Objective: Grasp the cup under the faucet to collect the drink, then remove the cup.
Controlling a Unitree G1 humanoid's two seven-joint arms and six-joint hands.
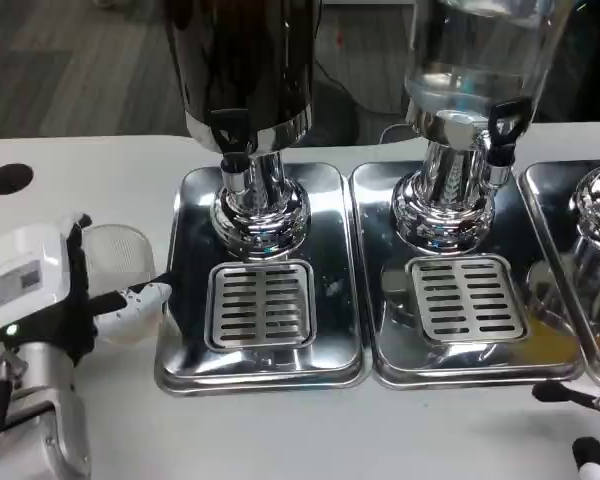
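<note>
- The white table (100, 170) fills the frame below its dark upper strip of floor.
- A dark, glossy drink dispenser (245, 60) stands at upper centre-left on a chrome pedestal, with its black-handled faucet (230, 135) pointing down at the front.
- A clear dispenser holding pale liquid (475, 60) stands at upper right, with its own black tap (502, 125).
- A shiny rectangular steel drip tray (185, 350) sits under the dark dispenser, with a slotted grate (261, 305) in its middle; a second steel tray (450, 370) with a grate lies just beside it on the right.
- The left hand (60, 290) is at the left edge, its white back facing up, fingers around the cup and still closing, not yet holding it.
- The clear plastic cup (125, 255) stands upright on the table just left of the first tray, not under the faucet.
- The right hand (590, 430) shows at the lower right corner as a few fingertips; it is spread open.
- A black round hole (8, 179) marks the table at far left.
</note>
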